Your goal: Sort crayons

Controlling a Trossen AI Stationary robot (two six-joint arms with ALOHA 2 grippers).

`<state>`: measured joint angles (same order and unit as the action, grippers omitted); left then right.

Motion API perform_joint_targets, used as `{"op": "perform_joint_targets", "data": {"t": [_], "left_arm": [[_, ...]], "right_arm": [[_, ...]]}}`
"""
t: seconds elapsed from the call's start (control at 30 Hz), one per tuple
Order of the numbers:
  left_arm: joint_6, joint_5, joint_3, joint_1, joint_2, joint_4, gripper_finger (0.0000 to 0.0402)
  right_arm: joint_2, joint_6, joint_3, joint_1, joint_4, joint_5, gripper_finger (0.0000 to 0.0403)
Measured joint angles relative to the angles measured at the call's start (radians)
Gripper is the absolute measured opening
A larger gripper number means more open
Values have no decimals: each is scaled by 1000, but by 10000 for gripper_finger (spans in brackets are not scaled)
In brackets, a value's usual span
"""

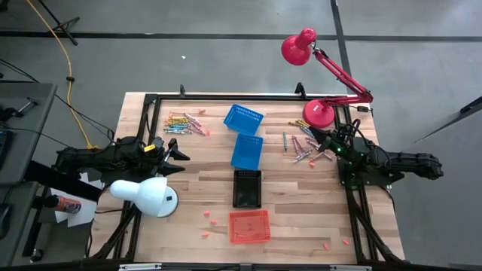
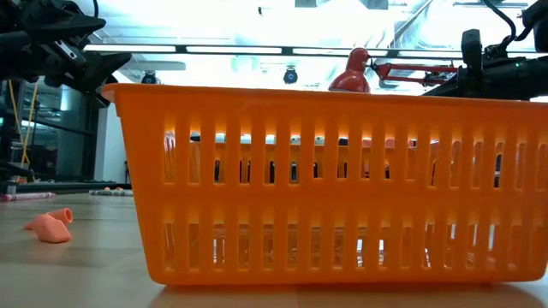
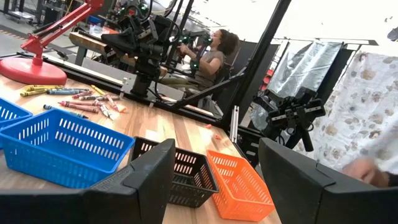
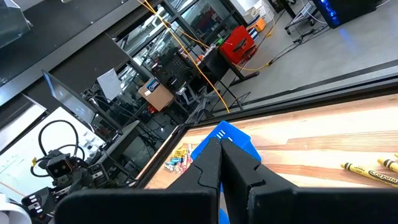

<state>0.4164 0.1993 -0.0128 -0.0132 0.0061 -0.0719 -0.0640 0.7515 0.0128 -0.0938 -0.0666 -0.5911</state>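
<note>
Left gripper [image 1: 181, 156]: at 9 o'clock of the table, raised above the wood, fingers spread apart, grasping nothing
Right gripper [image 1: 322, 141]: at 2 o'clock, beside the right pile; in its wrist view the two dark fingers are pressed together and nothing shows between them
Crayons, left pile [image 1: 185, 125]: thin short sticks of mixed colours lying at 11 o'clock, near the left gripper but apart from it
Crayons, right pile [image 1: 303, 145]: same thin sticks at 2 o'clock, near the base of the red desk lamp [image 1: 318, 113]
Baskets: two blue plastic slotted baskets [image 1: 245, 135], a black slotted basket [image 1: 247, 187] and an orange slotted basket [image 1: 249, 226], in a line from 12 to 6 o'clock; I judge sorting has hardly begun
Risk: sticks lie crossed and touching, so the fingers may pinch two colours together or roll one away
</note>
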Motion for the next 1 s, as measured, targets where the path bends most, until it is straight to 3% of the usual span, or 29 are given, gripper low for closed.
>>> {"op": "perform_joint_targets", "data": {"t": [0.23, 0.43, 0.53, 0.83, 1.0], "left_arm": [[-41, -21, 1, 0, 0, -63, 223], [-93, -257, 0, 0, 12, -254, 223], [-146, -291, 0, 0, 57, -336, 223], [-235, -362, -162, -74, 399, -325, 223], [-298, -396, -376, -227, 654, -112, 223]], "right_arm": [[0, 0, 0, 0, 0, 0, 0], [0, 0, 0, 0, 0, 0, 0], [0, 0, 0, 0, 0, 0, 0], [0, 0, 0, 0, 0, 0, 0], [0, 0, 0, 0, 0, 0, 0]]}}
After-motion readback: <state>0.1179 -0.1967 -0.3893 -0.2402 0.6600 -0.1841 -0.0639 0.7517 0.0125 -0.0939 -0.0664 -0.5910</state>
